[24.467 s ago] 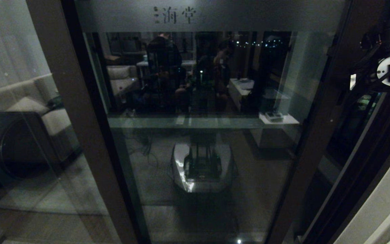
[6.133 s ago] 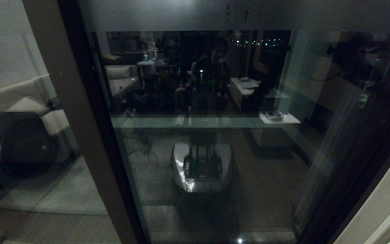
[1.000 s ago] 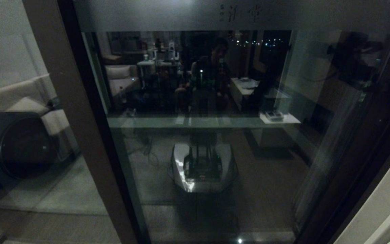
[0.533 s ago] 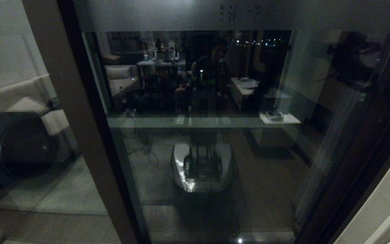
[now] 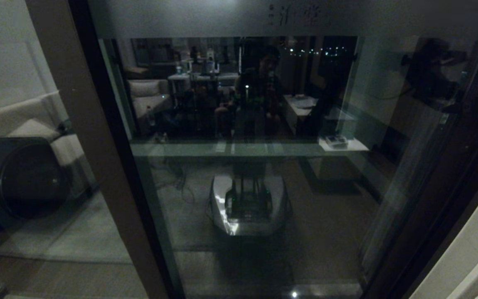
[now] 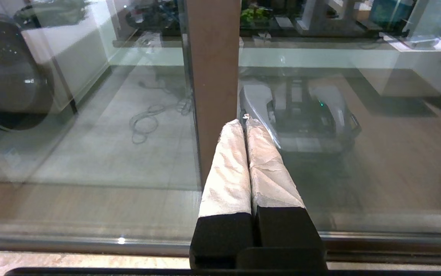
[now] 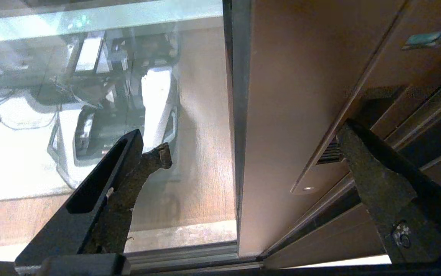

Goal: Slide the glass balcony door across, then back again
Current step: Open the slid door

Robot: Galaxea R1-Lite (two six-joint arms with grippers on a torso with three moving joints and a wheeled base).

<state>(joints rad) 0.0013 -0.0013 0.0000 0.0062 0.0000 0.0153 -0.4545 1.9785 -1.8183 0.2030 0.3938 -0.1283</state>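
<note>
Change since earlier: glass balcony door (image 5: 247, 166) shifted toward the right of the head view, its printed characters (image 5: 295, 14) now sitting right of centre on the frosted band (image 5: 181, 18) instead of near the middle; over the last second barely any further shift.
Door position: fills centre and right of the head view, right stile (image 5: 438, 174) close to the dark jamb at the right edge.
Fixed pane: left of the head view, behind a brown upright (image 5: 93, 158), reflecting a pale sofa (image 5: 27, 120) and a dark round-fronted appliance (image 5: 23, 178).
Right gripper (image 7: 251, 153): fingers spread wide, straddling the brown stile (image 7: 293, 115) in the right wrist view; one finger (image 7: 109, 191) over the glass side, the other (image 7: 381, 184) at the recessed handle (image 7: 329, 153) on the stile's edge; contact there cannot be told.
Left gripper (image 6: 245, 120): parked low before the brown upright in the left wrist view, cloth-wrapped fingers (image 6: 228, 168) pressed together, holding nothing.
Reflection: robot base (image 5: 247, 203) mirrored in the lower centre of the door glass.
</note>
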